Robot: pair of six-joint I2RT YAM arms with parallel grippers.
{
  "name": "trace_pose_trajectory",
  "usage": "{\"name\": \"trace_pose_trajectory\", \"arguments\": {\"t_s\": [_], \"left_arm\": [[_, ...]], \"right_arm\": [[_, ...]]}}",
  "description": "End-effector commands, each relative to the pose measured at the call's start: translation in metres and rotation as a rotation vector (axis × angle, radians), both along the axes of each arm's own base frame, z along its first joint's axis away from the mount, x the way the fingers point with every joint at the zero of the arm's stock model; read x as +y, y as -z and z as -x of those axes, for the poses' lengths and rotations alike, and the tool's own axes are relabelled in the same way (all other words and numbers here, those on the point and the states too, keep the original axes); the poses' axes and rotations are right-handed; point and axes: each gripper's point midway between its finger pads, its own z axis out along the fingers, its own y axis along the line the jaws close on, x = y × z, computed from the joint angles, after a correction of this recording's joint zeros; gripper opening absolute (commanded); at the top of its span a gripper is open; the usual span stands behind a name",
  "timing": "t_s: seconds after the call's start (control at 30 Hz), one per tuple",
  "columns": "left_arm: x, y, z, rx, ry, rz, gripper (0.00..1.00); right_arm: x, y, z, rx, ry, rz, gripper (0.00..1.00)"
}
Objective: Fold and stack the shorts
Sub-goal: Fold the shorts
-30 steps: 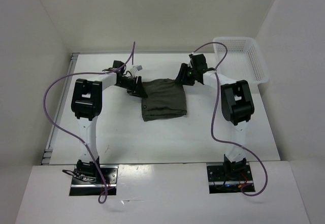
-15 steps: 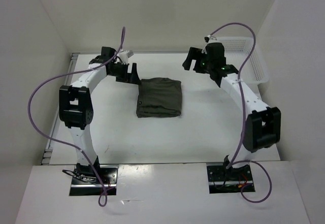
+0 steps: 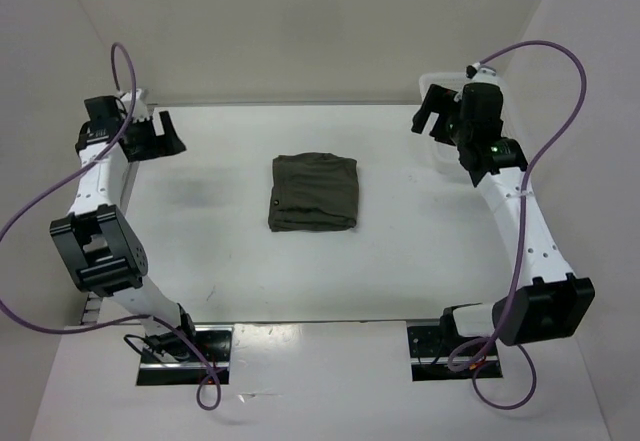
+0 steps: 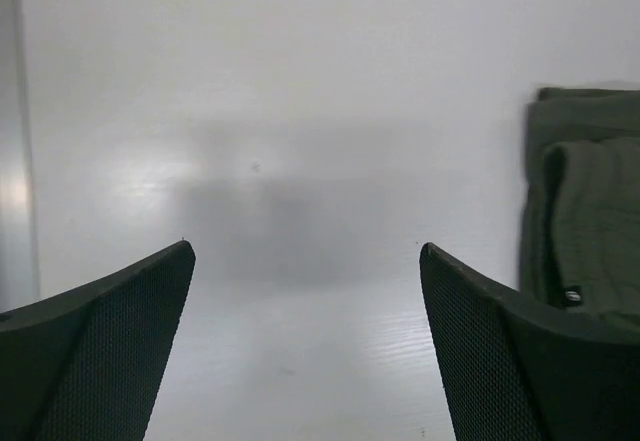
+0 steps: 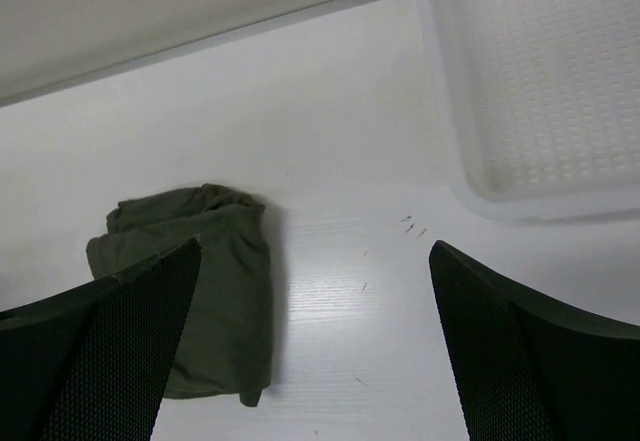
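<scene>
The shorts lie folded into a compact, roughly square bundle near the middle of the white table, a little toward its far side, with neither arm touching them. The left gripper hangs over the far left corner, well apart from the bundle, its jaws spread wide with nothing between them. From its wrist camera the shorts show only at the right margin, layered folds stacked one on another and a small dark tab at the near edge. The right gripper hovers over the far right corner, equally wide and empty. Just beyond it sits a white mesh basket, which the right arm mostly covers in the top view, so only a bit of rim shows there. In the right wrist view the basket fills the upper right, while the shorts lie at lower left, partly hidden behind one dark finger. Purple cables loop out from both arms, away from the bundle
</scene>
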Motion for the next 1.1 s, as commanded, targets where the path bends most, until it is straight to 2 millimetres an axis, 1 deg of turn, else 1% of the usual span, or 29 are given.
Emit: {"name": "trace_pose_trajectory", "arguments": {"t_s": [0.0, 0.03, 0.07, 0.13, 0.17, 0.2, 0.23, 0.27, 0.3, 0.4, 0.43, 0.47, 0.57, 0.6, 0.67, 0.8, 0.93, 1.0, 1.03, 1.07], "left_arm": [[0.023, -0.015, 0.012, -0.019, -0.126, -0.184, 1.0], [0.027, -0.013, 0.016, -0.01, -0.146, -0.2, 1.0], [0.029, -0.01, 0.022, 0.006, -0.159, -0.21, 1.0], [0.036, -0.009, 0.027, 0.018, -0.195, -0.241, 1.0], [0.038, -0.014, 0.028, 0.01, -0.204, -0.25, 1.0], [0.04, -0.014, 0.028, 0.012, -0.213, -0.258, 1.0], [0.042, -0.019, 0.028, -0.003, -0.223, -0.268, 1.0], [0.042, -0.019, 0.028, -0.003, -0.223, -0.268, 1.0], [0.041, -0.022, 0.029, -0.012, -0.224, -0.27, 1.0], [0.041, -0.022, 0.032, -0.012, -0.224, -0.27, 1.0], [0.041, -0.022, 0.032, -0.012, -0.224, -0.27, 1.0], [0.041, -0.022, 0.032, -0.012, -0.224, -0.27, 1.0], [0.04, -0.022, 0.034, -0.012, -0.224, -0.27, 1.0], [0.04, -0.022, 0.034, -0.012, -0.224, -0.27, 1.0], [0.04, -0.028, 0.033, -0.03, -0.226, -0.273, 1.0], [0.04, -0.024, 0.035, -0.021, -0.225, -0.271, 1.0], [0.038, -0.028, 0.035, -0.032, -0.219, -0.268, 1.0], [0.036, -0.024, 0.036, -0.025, -0.211, -0.26, 1.0], [0.034, -0.024, 0.036, -0.028, -0.204, -0.254, 1.0], [0.033, -0.024, 0.035, -0.03, -0.197, -0.249, 1.0]], "right_arm": [[-0.017, -0.01, 0.019, -0.013, 0.074, 0.047, 1.0], [-0.023, -0.014, 0.021, -0.024, 0.092, 0.049, 1.0], [-0.024, -0.019, 0.024, -0.038, 0.088, 0.057, 1.0], [-0.028, -0.019, 0.024, -0.038, 0.109, 0.066, 1.0], [-0.028, -0.019, 0.024, -0.038, 0.104, 0.077, 1.0], [-0.03, -0.022, 0.026, -0.047, 0.113, 0.079, 1.0], [-0.03, -0.016, 0.026, -0.034, 0.112, 0.082, 1.0], [-0.03, -0.013, 0.029, -0.029, 0.112, 0.082, 1.0], [-0.028, -0.015, 0.028, -0.038, 0.101, 0.076, 1.0], [-0.027, -0.014, 0.032, -0.045, 0.093, 0.071, 1.0], [-0.027, -0.01, 0.033, -0.036, 0.093, 0.073, 1.0], [-0.027, -0.013, 0.035, -0.047, 0.09, 0.079, 1.0], [-0.027, -0.013, 0.035, -0.047, 0.09, 0.079, 1.0], [-0.028, -0.017, 0.037, -0.056, 0.09, 0.078, 1.0], [-0.028, -0.017, 0.037, -0.056, 0.09, 0.078, 1.0], [-0.028, -0.017, 0.037, -0.056, 0.09, 0.078, 1.0], [-0.026, -0.017, 0.037, -0.056, 0.082, 0.075, 1.0], [-0.026, -0.022, 0.038, -0.074, 0.079, 0.08, 1.0], [-0.027, -0.018, 0.038, -0.065, 0.078, 0.082, 1.0], [-0.027, -0.018, 0.038, -0.065, 0.078, 0.082, 1.0]]}}
